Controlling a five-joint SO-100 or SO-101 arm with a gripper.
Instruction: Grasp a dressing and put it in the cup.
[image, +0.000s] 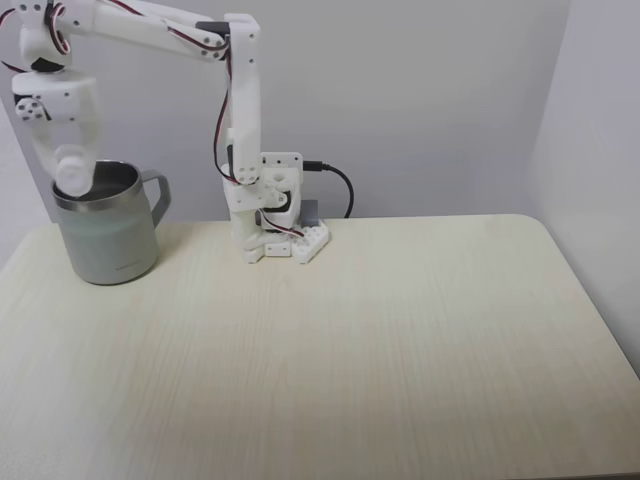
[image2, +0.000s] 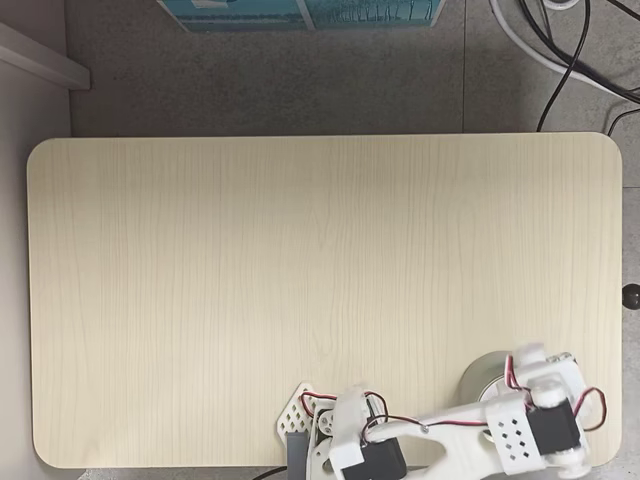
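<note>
Both fixed views: pincer (image: 72, 180) is above cup (image: 110, 245) (dressing unseen).

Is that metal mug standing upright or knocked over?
Upright: the mug stands on its base on the table, rim facing up, handle at its side, with the tool at its mouth.

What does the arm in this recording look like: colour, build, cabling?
The arm is white printed plastic with boxy links, black servo bodies at the joints, and red, white and black wires looped along it. Its white base takes a black cable at the back. A wrist plate shows a grid of small holes by the gripper.
</note>
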